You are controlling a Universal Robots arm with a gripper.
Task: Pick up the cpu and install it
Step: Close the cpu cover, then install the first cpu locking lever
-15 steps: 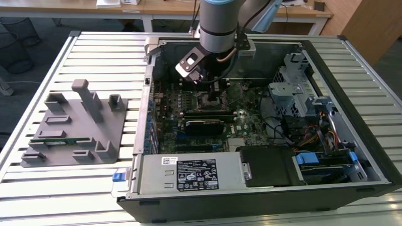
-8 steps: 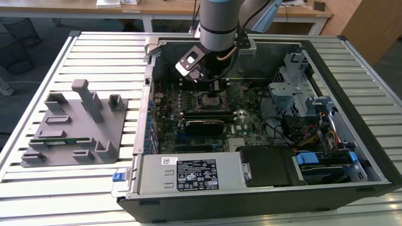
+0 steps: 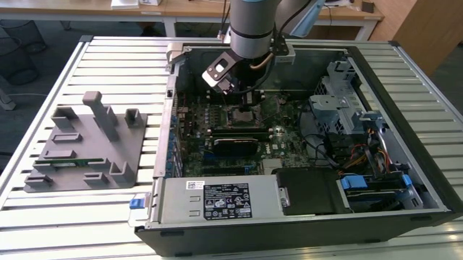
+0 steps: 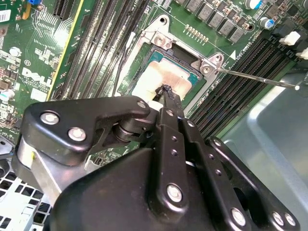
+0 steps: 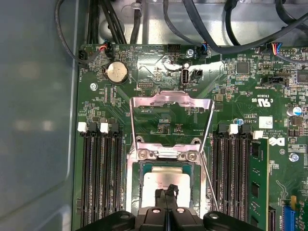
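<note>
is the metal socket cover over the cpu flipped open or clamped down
Open. In the first wrist view the metal cover stands swung up off the socket, and the cpu lies uncovered in the frame, with the end effector at its top.

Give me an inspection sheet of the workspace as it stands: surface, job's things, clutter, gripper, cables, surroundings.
Surface: slatted metal table carrying an open PC case.
Job's things: cpu lies in the socket, whose load plate is flipped up.
Clutter: grey fixture on the exterior view's left, holding a green memory stick.
Gripper: gripper has its fingers together, tips at the cpu top in both wrist views.
Cables: black bundles along the board edge; coloured wires by the drive bay.
Surroundings: wooden desks behind; wire bin.
</note>
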